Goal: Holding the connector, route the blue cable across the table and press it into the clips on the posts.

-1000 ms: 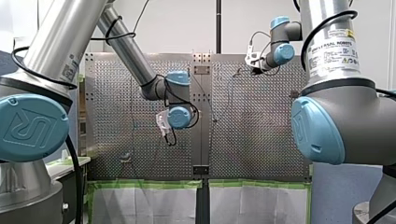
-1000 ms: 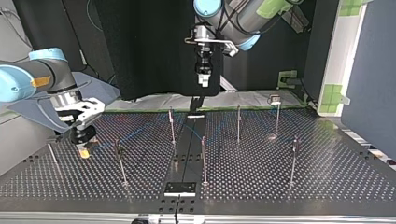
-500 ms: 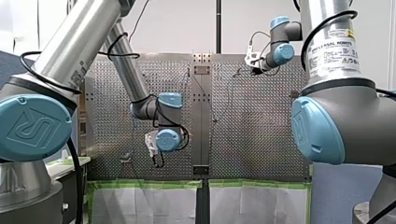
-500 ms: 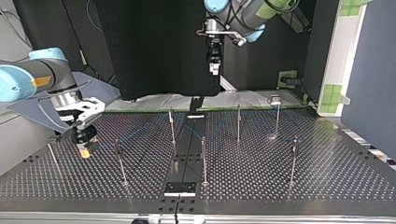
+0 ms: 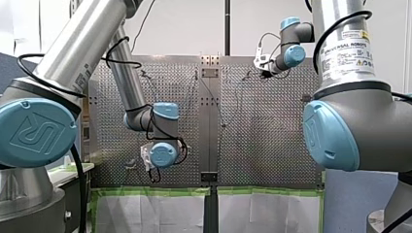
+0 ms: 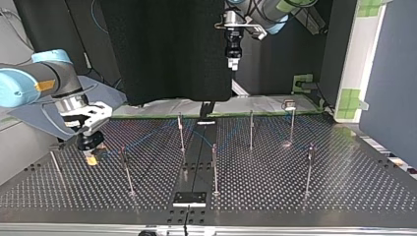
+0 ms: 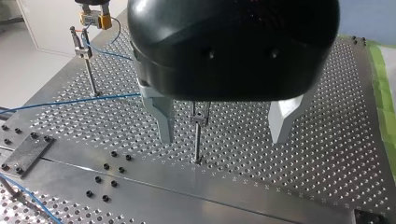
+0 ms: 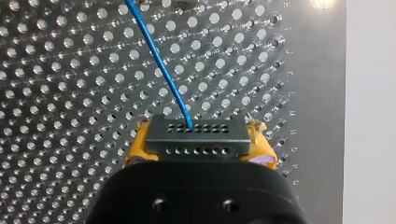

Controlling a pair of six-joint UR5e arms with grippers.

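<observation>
Blue cable [image 8: 163,70], if pulled taut, may drag the connector [image 8: 195,138] from my right gripper [image 8: 198,145], clamped on it; my left gripper [image 7: 223,135] hangs spread, empty.

My left arm [image 5: 82,43] and my right arm [image 5: 362,109] are silver tubes with light blue, UR-embossed joint caps [image 5: 36,132] and black cables [image 5: 77,179]; my right gripper [image 8: 198,151] has yellow pads [image 8: 136,148].

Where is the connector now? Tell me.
My right gripper holds the connector between its yellow pads, at the top view's left, just left of the nearest clip post.
</observation>
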